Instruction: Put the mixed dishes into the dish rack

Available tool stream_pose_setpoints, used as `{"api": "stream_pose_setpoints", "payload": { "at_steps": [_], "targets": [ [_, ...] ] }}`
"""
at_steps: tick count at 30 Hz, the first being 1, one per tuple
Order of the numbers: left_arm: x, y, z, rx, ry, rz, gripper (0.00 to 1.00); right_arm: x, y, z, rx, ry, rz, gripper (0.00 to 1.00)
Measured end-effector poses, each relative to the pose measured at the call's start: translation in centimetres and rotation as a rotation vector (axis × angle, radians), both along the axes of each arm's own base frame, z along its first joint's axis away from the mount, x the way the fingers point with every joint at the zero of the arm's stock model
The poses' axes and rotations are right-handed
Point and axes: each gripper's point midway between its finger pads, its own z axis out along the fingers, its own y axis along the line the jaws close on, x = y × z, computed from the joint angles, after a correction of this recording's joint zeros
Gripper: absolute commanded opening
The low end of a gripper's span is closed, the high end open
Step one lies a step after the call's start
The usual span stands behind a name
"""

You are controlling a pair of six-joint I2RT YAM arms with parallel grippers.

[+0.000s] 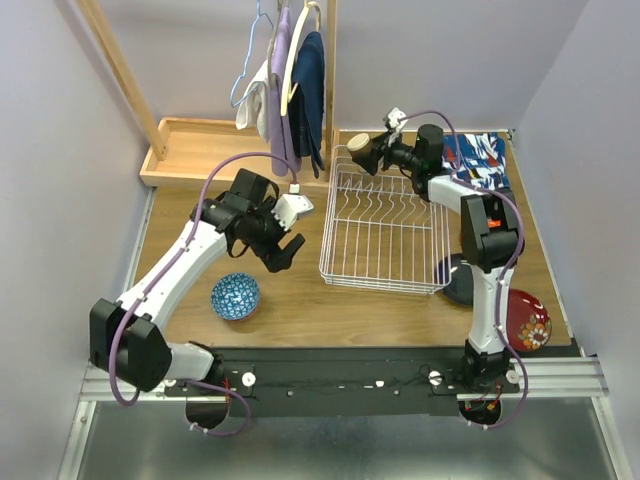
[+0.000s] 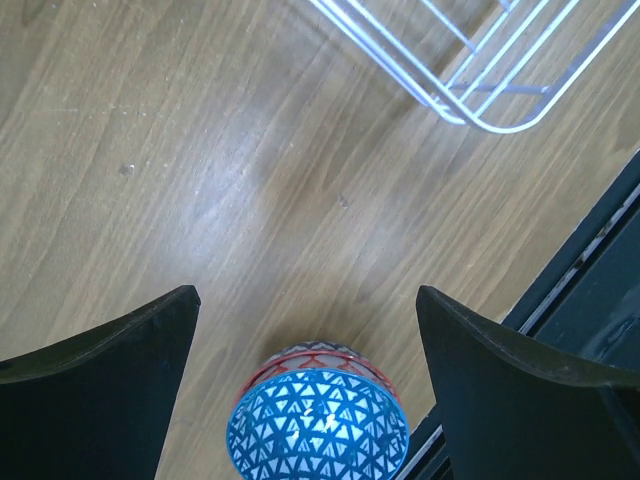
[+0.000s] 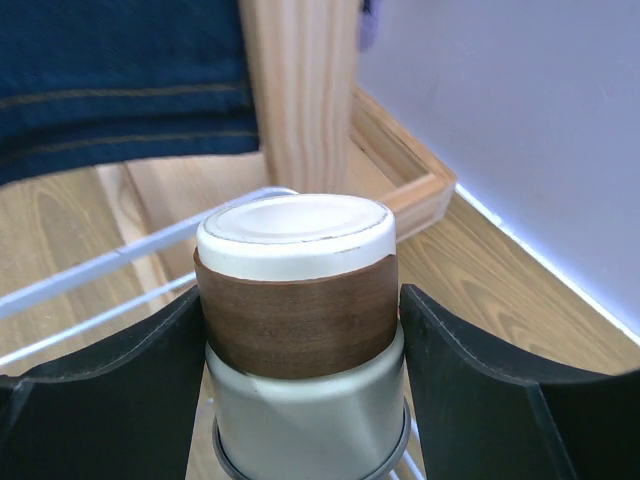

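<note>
My right gripper [image 1: 368, 152] is shut on the tan-brown cylindrical cup [image 1: 357, 146], held upside down above the far left corner of the white wire dish rack [image 1: 332, 268]. In the right wrist view the cup [image 3: 295, 300] fills the gap between my fingers [image 3: 470, 400]. My left gripper [image 1: 285, 250] is open and empty above the table, left of the rack. The small blue-patterned bowl [image 1: 236, 296] stands near the front edge; in the left wrist view it [image 2: 318, 430] sits nested in the red-white patterned bowl [image 2: 310, 358], below my open gripper [image 2: 307, 300].
A glossy black plate [image 1: 462, 283] and a dark red plate [image 1: 528, 320] lie right of the rack. A blue-red cloth [image 1: 480, 160] lies at the back right. A shallow wooden tray [image 1: 190, 150] and hanging clothes [image 1: 290, 80] are at the back. The orange plate is out of view.
</note>
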Motion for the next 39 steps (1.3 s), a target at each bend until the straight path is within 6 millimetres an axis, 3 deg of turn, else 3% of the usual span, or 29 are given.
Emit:
{"api": "stream_pose_setpoints", "payload": {
  "at_steps": [4, 12, 20, 31, 33, 36, 37, 39],
  "targets": [
    [0.4, 0.5, -0.9, 0.057, 0.025, -0.005, 0.99, 0.6, -0.6, -1.4, 0.034, 0.006, 0.008, 0.54],
    [1.2, 0.1, -1.4, 0.099, 0.031, -0.031, 0.99, 0.4, 0.2, -1.7, 0.052, -0.067, 0.076, 0.63],
    [0.8, -0.6, -1.9, 0.115, 0.043, -0.058, 0.99, 0.2, 0.2, -4.4, 0.017, -0.067, 0.111, 1.00],
    [1.1, -1.1, -2.4, 0.098, 0.023, -0.049, 0.99, -0.6, -1.1, -4.5, -0.027, -0.025, 0.049, 1.00],
    [1.0, -1.1, -2.5, 0.092, 0.017, -0.045, 0.99, -0.6, -1.6, -3.8, -0.038, -0.013, 0.025, 1.00],
    [0.9, -1.0, -2.5, 0.077, -0.004, -0.039, 0.99, -1.2, -2.0, -1.2, -0.041, -0.018, 0.006, 1.00],
    [0.7, -0.9, -2.5, 0.069, -0.016, -0.035, 0.99, -1.4, -2.0, -0.1, -0.039, -0.028, 0.004, 0.96],
    [0.4, -0.8, -2.2, 0.054, -0.035, -0.028, 0.99, -1.9, -2.1, 2.0, -0.034, -0.045, 0.005, 0.73]
  ]
}}
